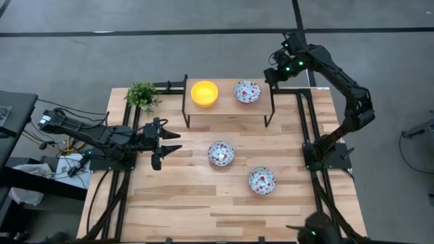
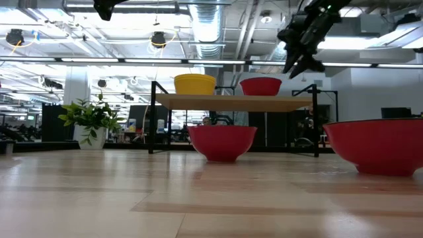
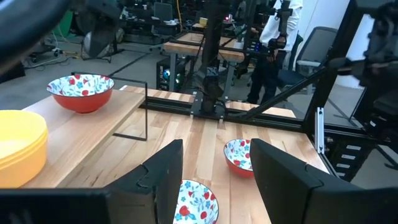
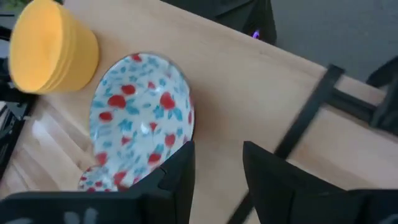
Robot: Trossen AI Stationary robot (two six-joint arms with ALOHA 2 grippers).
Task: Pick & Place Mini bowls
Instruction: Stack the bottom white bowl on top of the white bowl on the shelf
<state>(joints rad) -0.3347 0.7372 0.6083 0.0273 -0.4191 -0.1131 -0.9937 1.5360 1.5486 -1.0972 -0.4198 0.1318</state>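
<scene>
Next, lower the released right end effector squarely over the front-right floral bowl; left end effector released, at left.

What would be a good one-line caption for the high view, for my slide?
Yellow bowl stack and one floral bowl on the raised wooden shelf; two floral bowls wait on the table below.

Two bowls (image 1: pixel 226 92) on a raised shelf (image 1: pixel 228 108) at upper centre, plant (image 1: pixel 142 95) to its left, two more bowls (image 1: pixel 241 167) on the table (image 1: pixel 176 203) below.
</scene>
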